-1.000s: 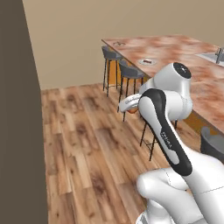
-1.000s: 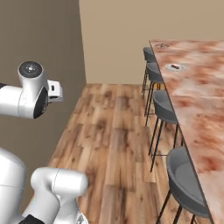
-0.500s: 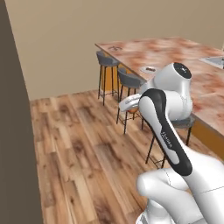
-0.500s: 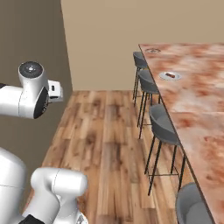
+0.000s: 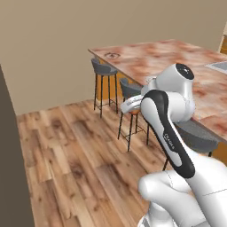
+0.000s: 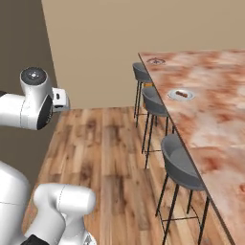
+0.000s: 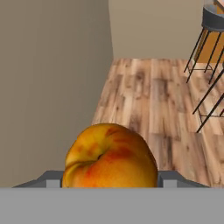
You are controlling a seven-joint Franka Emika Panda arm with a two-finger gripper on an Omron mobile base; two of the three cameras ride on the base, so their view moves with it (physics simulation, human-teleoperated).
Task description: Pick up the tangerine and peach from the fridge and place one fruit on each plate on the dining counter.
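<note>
One peach (image 7: 110, 156) in transit, plates ahead.
End effector (image 7: 109, 180), low centre, clamps it; a swing could shake it onto the floor (image 7: 153, 100) short of the worktop (image 6: 206, 95).

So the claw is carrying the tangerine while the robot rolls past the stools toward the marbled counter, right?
Not the tangerine. The hand view shows the claw holding the peach, red-orange with a yellowish patch. The stools and the marbled counter are there as you said.

Both base views look forward and down from behind the arm, sharing the dining counter (image 5: 168, 57) at two o'clock. The hand view looks close along the gripper over the wood floor (image 7: 162, 100).
</note>
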